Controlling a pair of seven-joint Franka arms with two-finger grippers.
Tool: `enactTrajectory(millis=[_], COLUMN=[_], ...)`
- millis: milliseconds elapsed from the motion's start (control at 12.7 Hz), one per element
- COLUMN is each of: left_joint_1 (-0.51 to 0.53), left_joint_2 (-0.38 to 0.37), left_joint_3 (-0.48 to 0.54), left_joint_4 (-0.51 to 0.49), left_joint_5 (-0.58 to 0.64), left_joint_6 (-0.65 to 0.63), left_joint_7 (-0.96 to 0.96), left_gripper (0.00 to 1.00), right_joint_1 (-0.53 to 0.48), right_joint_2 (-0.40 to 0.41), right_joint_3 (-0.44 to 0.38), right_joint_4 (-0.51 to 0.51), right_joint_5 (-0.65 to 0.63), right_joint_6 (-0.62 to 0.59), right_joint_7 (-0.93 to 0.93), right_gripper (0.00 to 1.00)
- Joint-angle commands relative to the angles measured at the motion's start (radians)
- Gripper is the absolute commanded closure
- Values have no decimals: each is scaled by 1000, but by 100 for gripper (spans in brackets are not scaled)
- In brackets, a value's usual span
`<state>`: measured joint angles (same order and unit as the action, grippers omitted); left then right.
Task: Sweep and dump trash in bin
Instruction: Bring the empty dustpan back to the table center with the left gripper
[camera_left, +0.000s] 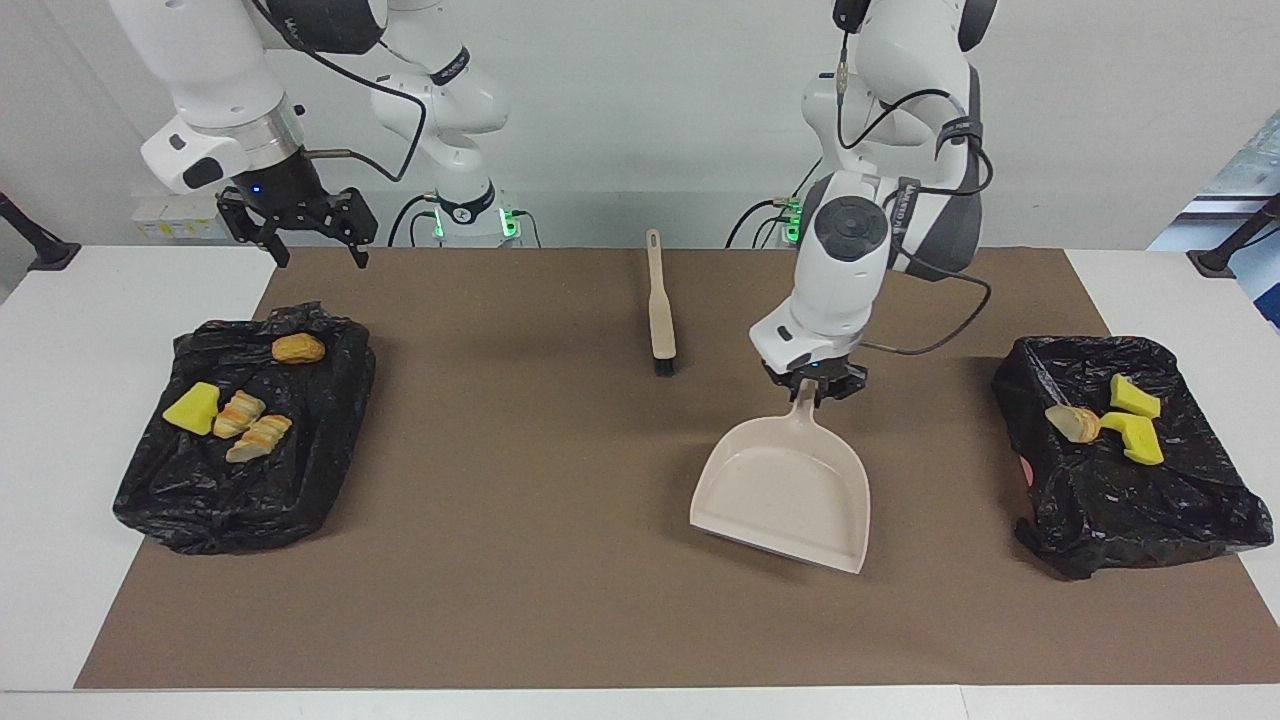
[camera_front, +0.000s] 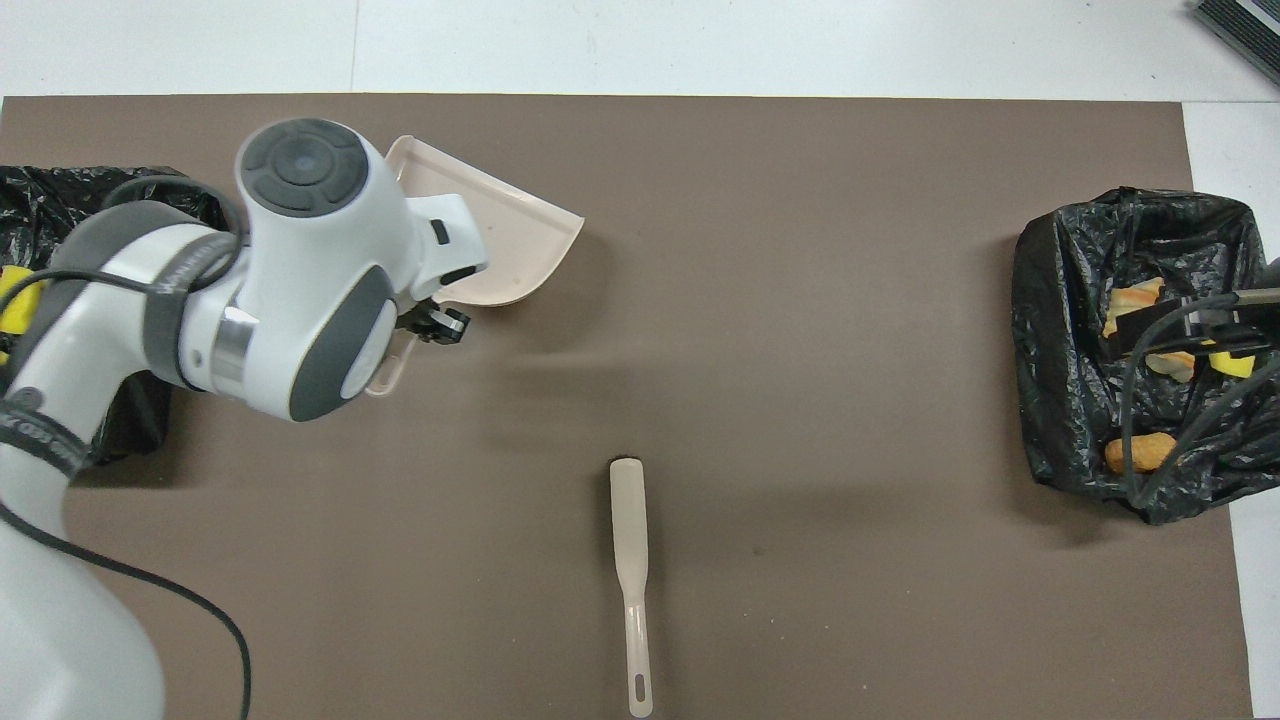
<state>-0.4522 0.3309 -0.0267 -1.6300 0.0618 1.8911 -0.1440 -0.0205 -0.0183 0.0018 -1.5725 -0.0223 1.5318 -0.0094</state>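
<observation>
Black bins (camera_left: 240, 490): four scraps (camera_left: 238, 413), perhaps three (camera_left: 1110, 425); left gripper (camera_left: 812, 388) pinches dustpan (camera_left: 785, 490), right gripper (camera_left: 297, 228) spread.

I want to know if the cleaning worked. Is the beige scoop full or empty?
Empty. The beige plastic dustpan, held by its handle in the left gripper, shows only its bare inside; no scraps lie in it.

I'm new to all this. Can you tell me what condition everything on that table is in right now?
Dustpan: empty, held by its handle.
Left gripper: shut on the dustpan handle.
Right gripper: open, empty, waiting above the mat's edge.
Brush: lying flat, untouched.
Bin at the right arm's end: holds four scraps.
Bin at the left arm's end: holds three scraps.
</observation>
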Motion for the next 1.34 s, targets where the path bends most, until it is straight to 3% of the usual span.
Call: enactTrajectory(millis=[0, 157, 393, 472, 629, 865, 1022, 1258], left_joint_1=[-57, -112, -143, -163, -215, -210, -204, -200], left_joint_2=[17, 60, 66, 92, 213, 234, 232, 221], left_joint_3=[21, 17, 17, 17, 21, 17, 17, 22], left_joint_4=[13, 38, 44, 57, 178, 185, 185, 183], left_joint_5=[-98, -137, -161, -157, -149, -155, -154, -148], left_joint_6=[46, 130, 163, 158, 143, 158, 151, 138], left_joint_7=[-164, -300, -316, -324, -421, -465, -462, -460], left_gripper=[100, 100, 100, 100, 100, 100, 88, 44], right_joint_1=[-10, -10, -10, -10, -10, -10, -10, -10], right_joint_2=[-3, -3, -3, -3, -3, -3, -3, -3], right_joint_3=[6, 6, 6, 6, 6, 6, 6, 6], right_joint_4=[6, 6, 6, 6, 6, 6, 6, 6], right_joint_5=[13, 13, 13, 13, 13, 13, 13, 13], right_joint_6=[-16, -16, -16, -16, -16, -16, -16, -16], right_joint_7=[12, 12, 12, 12, 12, 12, 12, 12], right_gripper=[0, 0, 0, 0, 0, 0, 0, 0])
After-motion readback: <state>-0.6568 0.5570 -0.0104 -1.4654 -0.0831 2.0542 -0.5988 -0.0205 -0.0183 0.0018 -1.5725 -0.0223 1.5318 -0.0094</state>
